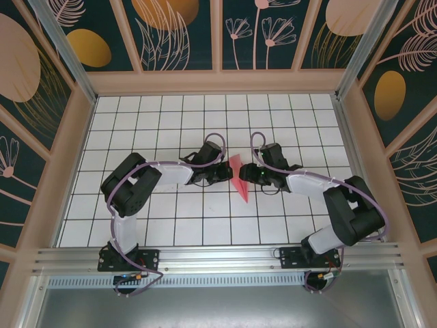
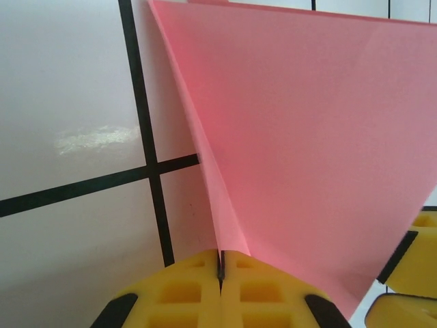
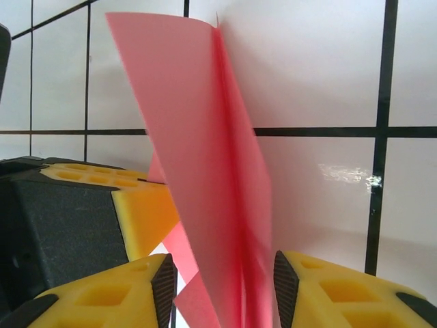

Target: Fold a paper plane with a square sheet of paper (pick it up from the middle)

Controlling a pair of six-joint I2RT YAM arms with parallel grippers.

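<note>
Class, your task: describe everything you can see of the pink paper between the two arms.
The paper is thin, plain salmon-pink, folded into a narrow triangle with layered flaps meeting along a crease. It is held upright over the white gridded table, its sharp point toward the near edge. The left tool is shut on one folded edge. The right tool straddles the paper with jaws apart, not clamped.

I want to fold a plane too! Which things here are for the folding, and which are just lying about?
For the job:
- folded pink paper
- left gripper, pinched shut on the paper
- right gripper, open around the paper

Just there, not part of it:
- white grid table
- flower-patterned walls
</note>
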